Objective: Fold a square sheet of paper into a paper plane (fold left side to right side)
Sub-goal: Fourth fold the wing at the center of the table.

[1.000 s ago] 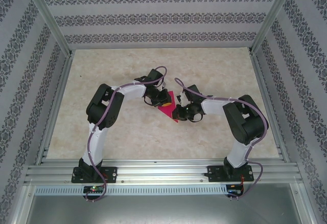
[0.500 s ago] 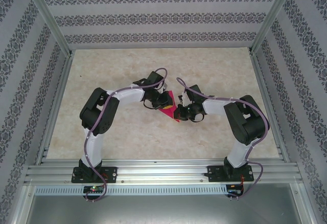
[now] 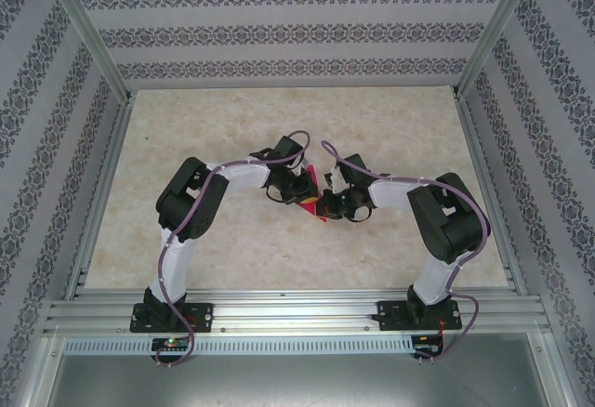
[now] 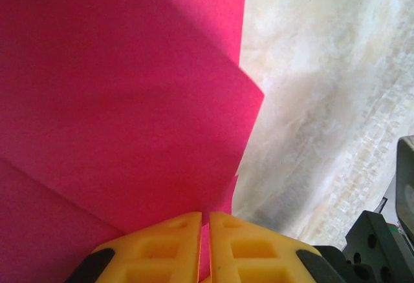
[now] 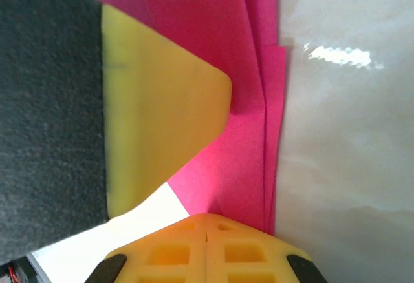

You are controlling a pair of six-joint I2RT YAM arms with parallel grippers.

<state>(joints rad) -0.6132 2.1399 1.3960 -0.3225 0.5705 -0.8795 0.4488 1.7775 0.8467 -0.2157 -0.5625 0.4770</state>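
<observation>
1. Count: one pink paper sheet (image 3: 305,204), two arms, two fingers per arm.
2. The sheet is at about the middle of the worktop (image 3: 186,128). It is partly folded and sits between the two wrists, mostly covered by them from above.
3. The left fingers (image 4: 174,244) are slightly apart on the sheet's edge, with pink showing in the thin slit between them. A diagonal flap lies over the lower layer.
4. The right fingers (image 5: 174,251) are fully together, pinching the sheet where it runs in at their tips. Three stacked edges show along the sheet's right side in the right wrist view.
5. One left finger (image 5: 162,121), yellow with a black backing, lies across the sheet and blocks much of the right wrist view.
6. The left arm (image 3: 186,203) and right arm (image 3: 446,216) bend inward from the near edge, and their wrists almost meet over the sheet.
7. Surroundings:
   - a purple cable (image 3: 172,268) on each arm
   - an aluminium rail (image 3: 297,314) along the near edge
   - patterned walls (image 3: 297,26) on three sides
8. A dark hardware piece (image 4: 378,238) sits at the lower right of the left wrist view. I can't tell which part it is.
</observation>
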